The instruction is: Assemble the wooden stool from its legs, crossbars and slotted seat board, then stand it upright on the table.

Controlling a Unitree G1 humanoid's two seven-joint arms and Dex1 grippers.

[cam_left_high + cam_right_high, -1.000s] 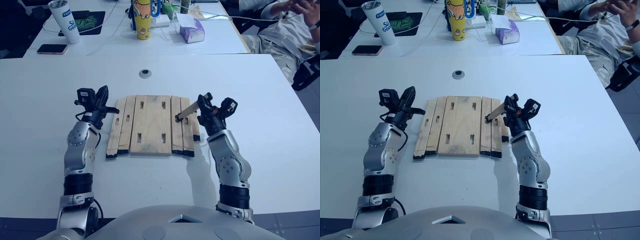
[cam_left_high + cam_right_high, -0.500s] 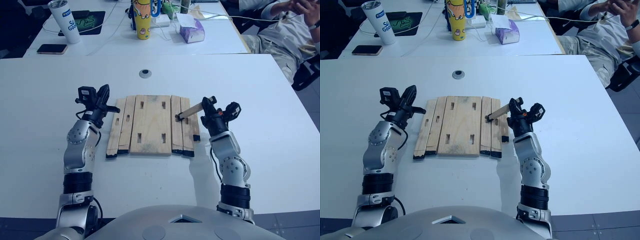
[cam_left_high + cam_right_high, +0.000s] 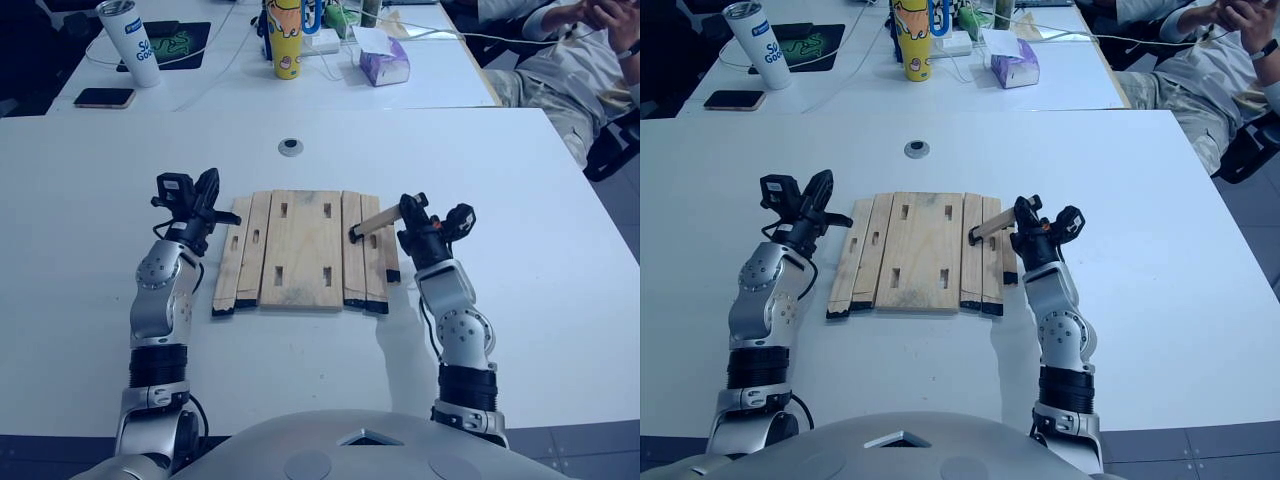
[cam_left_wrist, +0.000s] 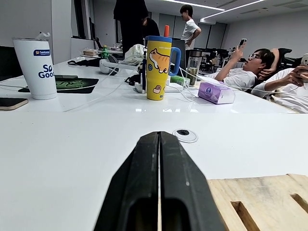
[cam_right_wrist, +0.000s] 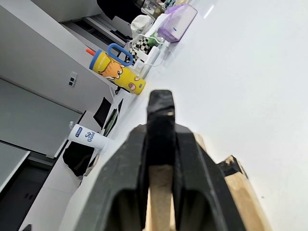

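Note:
The slotted seat board [image 3: 303, 248] lies flat mid-table, with two narrow leg planks [image 3: 243, 252] against its left side and two more [image 3: 362, 252] against its right. My right gripper [image 3: 407, 210] is shut on a short wooden crossbar [image 3: 376, 222]. The bar slants down leftward, and its dark end is at the slot of the inner right plank. In the right wrist view the crossbar [image 5: 160, 180] sits clamped between the fingers. My left gripper [image 3: 230, 215] is shut and holds nothing, by the far end of the leftmost plank; the seat board's corner [image 4: 260, 202] lies beside it.
A round cable grommet [image 3: 291, 147] is set in the table behind the boards. On the far table stand a white tumbler [image 3: 130, 40], a yellow cup [image 3: 285, 42], a tissue box [image 3: 384, 65] and a phone [image 3: 104, 97]. Bare white tabletop surrounds the boards.
My right gripper drifted slightly right with the crossbar, then came back a little left. The bar's dark end stayed at the slot of the inner right plank. The left arm has hardly moved.

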